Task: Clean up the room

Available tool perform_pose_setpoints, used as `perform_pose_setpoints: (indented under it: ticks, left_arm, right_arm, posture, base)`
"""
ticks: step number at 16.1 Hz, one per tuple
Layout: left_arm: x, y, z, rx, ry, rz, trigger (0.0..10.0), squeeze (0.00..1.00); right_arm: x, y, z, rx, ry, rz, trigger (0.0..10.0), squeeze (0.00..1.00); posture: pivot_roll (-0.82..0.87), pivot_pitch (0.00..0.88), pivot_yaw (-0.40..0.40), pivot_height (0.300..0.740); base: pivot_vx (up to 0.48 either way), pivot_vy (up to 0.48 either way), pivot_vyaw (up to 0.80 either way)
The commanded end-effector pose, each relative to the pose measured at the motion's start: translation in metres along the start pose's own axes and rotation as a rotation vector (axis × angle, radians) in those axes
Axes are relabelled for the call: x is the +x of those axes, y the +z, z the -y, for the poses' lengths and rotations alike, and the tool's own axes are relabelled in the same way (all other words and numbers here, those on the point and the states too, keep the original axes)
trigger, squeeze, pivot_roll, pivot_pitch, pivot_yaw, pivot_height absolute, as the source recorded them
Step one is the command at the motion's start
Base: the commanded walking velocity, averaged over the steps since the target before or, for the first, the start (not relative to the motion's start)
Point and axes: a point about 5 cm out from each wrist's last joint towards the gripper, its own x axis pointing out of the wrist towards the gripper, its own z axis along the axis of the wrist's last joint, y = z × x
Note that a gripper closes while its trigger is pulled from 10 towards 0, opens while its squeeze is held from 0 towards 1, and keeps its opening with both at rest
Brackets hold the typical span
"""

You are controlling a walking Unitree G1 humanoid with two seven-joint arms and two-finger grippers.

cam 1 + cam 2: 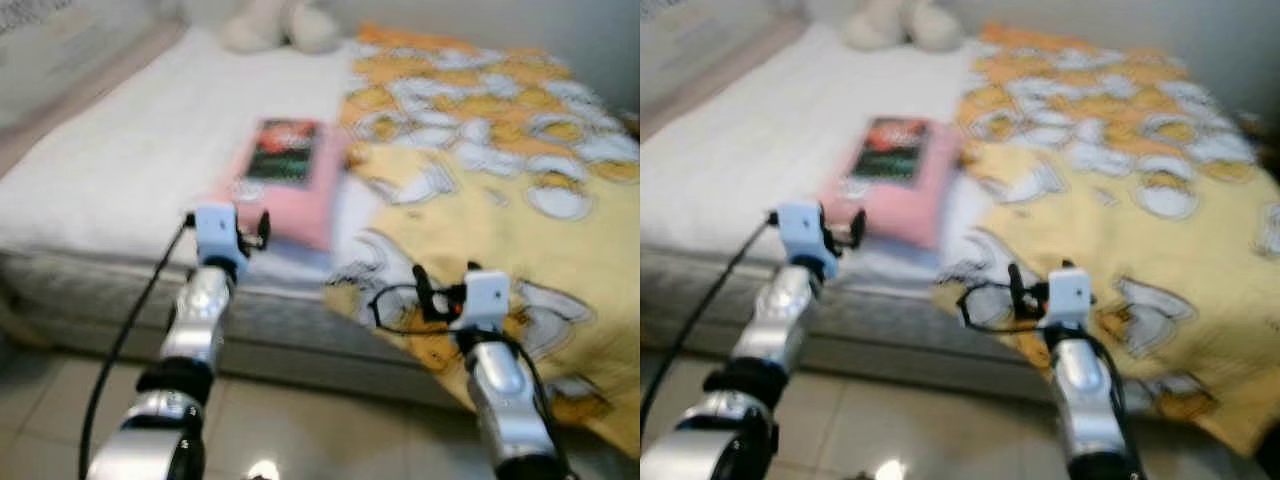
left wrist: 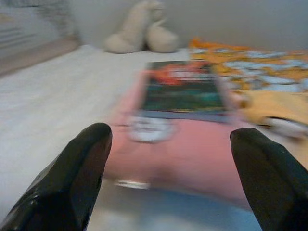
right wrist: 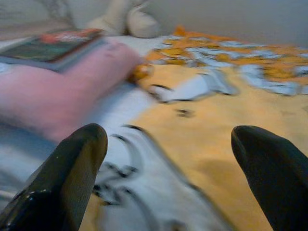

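1. Bedroom scene, somewhat blurred. Low bed [image 1: 120, 160] with a white sheet; tiled floor [image 1: 300, 420] in front of it. A yellow blanket [image 1: 500, 200] with an orange and white cartoon print covers the robot's right half of the mattress and hangs over the front edge.
2. Pale plush toy [image 1: 280, 25] sits at the far end of the bed, against the wall.
3. Pink pillow [image 1: 290, 200] lies near the front edge, middle of the bed, just beside the blanket's border. A dark-covered book [image 1: 285, 150] rests flat on top of it, towards its far end.
4. Left gripper [image 1: 235, 235] is raised at the bed's front edge, in line with the pillow's near end. In the left wrist view its fingers [image 2: 77, 178] are spread wide, nothing between them, pillow and book straight ahead.
5. Right gripper [image 1: 440, 295] hovers over the overhanging blanket; fingers [image 3: 67, 178] likewise apart and empty.
6. Handling, by judgement: the book looks light, stiff and thin, probably smooth-covered. Sitting on soft padding, it will sink if pressed from above. Best hold is likely a pinch across its near edge, one finger under the cover.
7. The pillow is soft and will squash; take a corner. The blanket is limp, so gather a fold.
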Motion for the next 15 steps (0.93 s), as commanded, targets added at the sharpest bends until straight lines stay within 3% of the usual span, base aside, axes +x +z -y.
perform_pose_setpoints:
  ticks: [1, 3, 11, 13, 15]
  left_arm:
    - [0.001, 0.0, 0.002, 0.014, -0.015, -0.003, 10.0, 0.0]
    - [0.002, 0.001, 0.007, 0.073, -0.044, 0.002, 10.0, 0.0]
    - [0.01, 0.008, 0.016, 0.039, -0.062, 0.007, 10.0, 0.0]
    - [0.015, 0.012, 0.022, 0.014, -0.063, 0.006, 10.0, 0.0]
    - [0.021, 0.014, 0.031, 0.029, -0.047, -0.019, 10.0, 0.0]
  right_arm:
    - [-0.001, 0.001, 0.0, 0.002, 0.001, 0.006, 10.0, 0.0]
    - [-0.002, 0.001, 0.001, 0.004, -0.003, 0.009, 10.0, 0.0]
    - [-0.005, -0.001, 0.003, -0.007, -0.019, -0.003, 10.0, 0.0]
    - [-0.006, -0.001, 0.003, 0.0, -0.022, 0.001, 10.0, 0.0]
    - [-0.007, -0.001, 0.001, -0.002, -0.01, -0.004, 10.0, 0.0]
  posture:
    - [0.03, 0.0, 0.018, 0.74]
    - [0.03, 0.0, 0.02, 0.74]
    - [0.0, 0.0, 0.03, 0.74]
    - [0.0, 0.0, 0.031, 0.74]
    - [-0.01, 0.0, 0.031, 0.74]
  base:
    - [0.36, 0.319, 0.0]
    - [0.368, 0.307, 0.0]
    - [0.393, 0.275, -0.7]
    - [0.424, 0.0, -0.8]
    - [0.216, 0.0, 0.0]
